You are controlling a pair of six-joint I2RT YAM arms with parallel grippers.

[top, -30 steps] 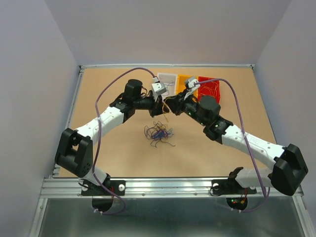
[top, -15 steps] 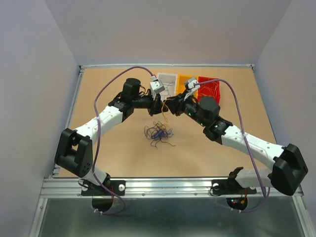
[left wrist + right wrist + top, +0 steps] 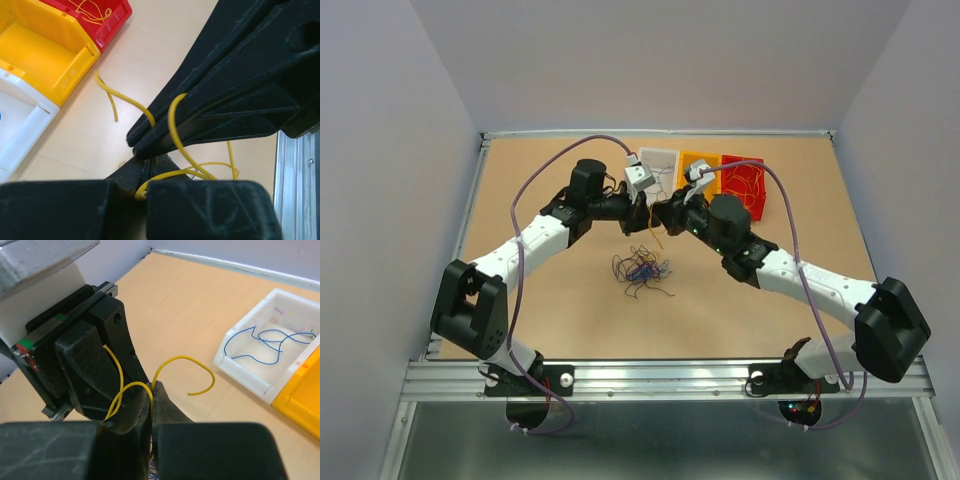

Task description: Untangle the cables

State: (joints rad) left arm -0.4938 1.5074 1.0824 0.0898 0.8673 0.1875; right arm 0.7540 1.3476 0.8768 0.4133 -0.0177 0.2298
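A tangle of thin blue, black and yellow cables [image 3: 640, 270] lies on the table below the two grippers. Above it, my left gripper [image 3: 643, 212] and right gripper [image 3: 658, 215] meet tip to tip. Both are shut on one loose yellow cable [image 3: 653, 236]. In the left wrist view my left gripper [image 3: 145, 162] pinches one end of the yellow cable [image 3: 170, 120], with the right fingers [image 3: 165, 130] pressed close above. In the right wrist view my right gripper [image 3: 153, 387] clamps the yellow cable [image 3: 185, 358], whose free end curls right.
Three bins stand in a row at the back: a white bin [image 3: 658, 163] holding blue strands [image 3: 265, 340], a yellow bin [image 3: 695, 163] and a red bin [image 3: 745, 185] holding yellow strands. The lavender arm hoses arch over both sides.
The right arm has come down slightly beside the left gripper, and its jaws have closed on the yellow cable. The left gripper has stayed shut and nearly still.
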